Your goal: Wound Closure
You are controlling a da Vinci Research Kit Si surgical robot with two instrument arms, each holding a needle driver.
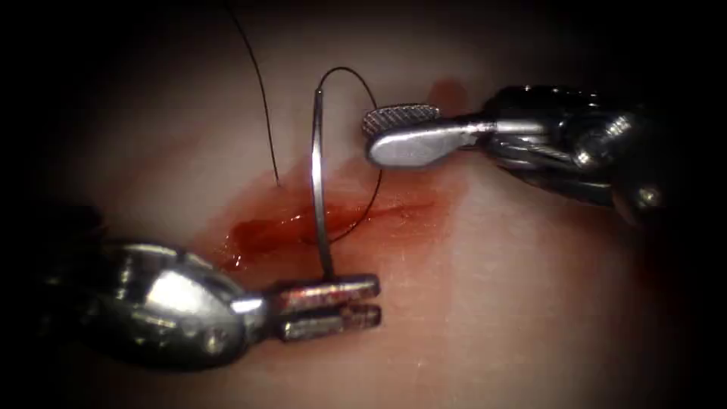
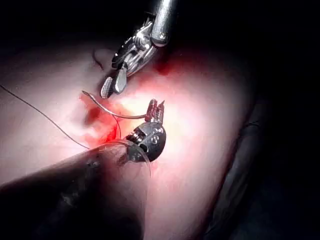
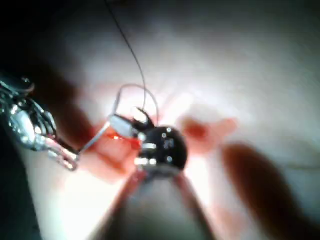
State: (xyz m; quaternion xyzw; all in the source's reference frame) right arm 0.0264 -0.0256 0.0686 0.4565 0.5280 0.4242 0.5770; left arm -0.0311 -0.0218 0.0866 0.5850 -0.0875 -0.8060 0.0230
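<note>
While the left tool [image 1: 333, 301] pinches the needle [image 1: 316, 174] at its lower end, upright over the cut [image 1: 318, 223] mid-frame and clear of the tissue [image 1: 530, 288], the right tool [image 1: 405, 132] hovers upper right, jaws spread, holding nothing, thread [image 1: 376, 163] trailing

bright centre, dark edges — steel glare.
</note>
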